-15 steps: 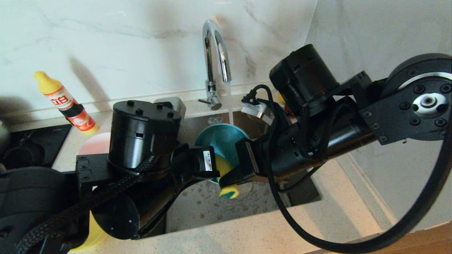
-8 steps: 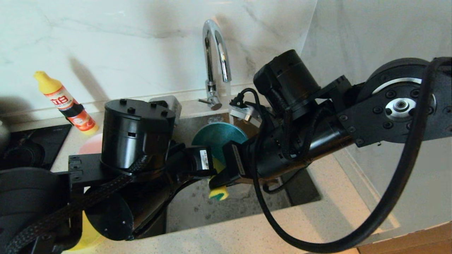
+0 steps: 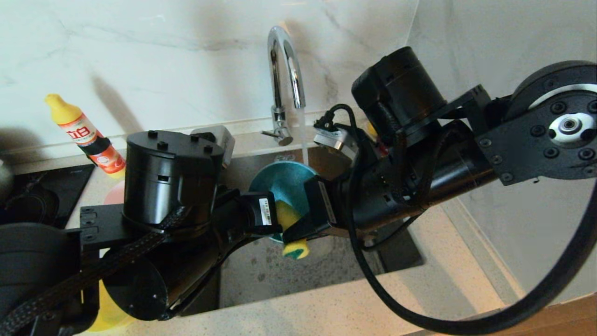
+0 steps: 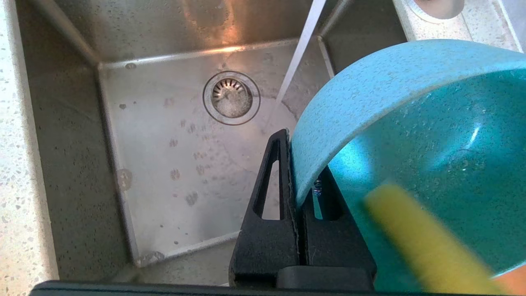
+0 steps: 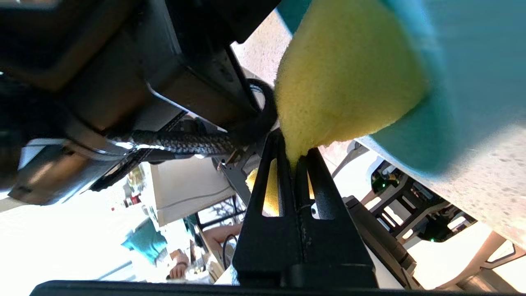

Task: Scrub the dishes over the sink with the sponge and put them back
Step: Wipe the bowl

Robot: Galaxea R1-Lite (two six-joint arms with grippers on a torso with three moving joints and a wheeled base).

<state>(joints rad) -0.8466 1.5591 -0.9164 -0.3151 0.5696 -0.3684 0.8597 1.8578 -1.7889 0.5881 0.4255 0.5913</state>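
The light blue bowl [image 3: 284, 184] hangs tilted over the sink [image 3: 280, 275], beside a thin stream from the tap [image 3: 282, 70]. My left gripper [image 3: 273, 224] is shut on its lower rim; in the left wrist view the left gripper [image 4: 302, 164] pinches the blue bowl [image 4: 411, 123], one finger on each side of the wall. My right gripper [image 3: 298, 228] is shut on the yellow and green sponge [image 3: 295, 249] and presses it into the bowl. Seen from the right wrist, the right gripper [image 5: 294, 152] squeezes the sponge [image 5: 341, 78] against the bowl [image 5: 472, 82].
A pink bowl [image 3: 114, 193] and a yellow bowl [image 3: 105, 308] sit on the counter at the left, mostly behind my left arm. A detergent bottle [image 3: 86, 135] stands by the wall. A black hob [image 3: 37, 196] lies far left. The sink drain [image 4: 231, 98] is uncovered.
The right gripper swept the sponge left across the bowl, then back to the right. The left arm drifted slightly left with the bowl. Both grips held.
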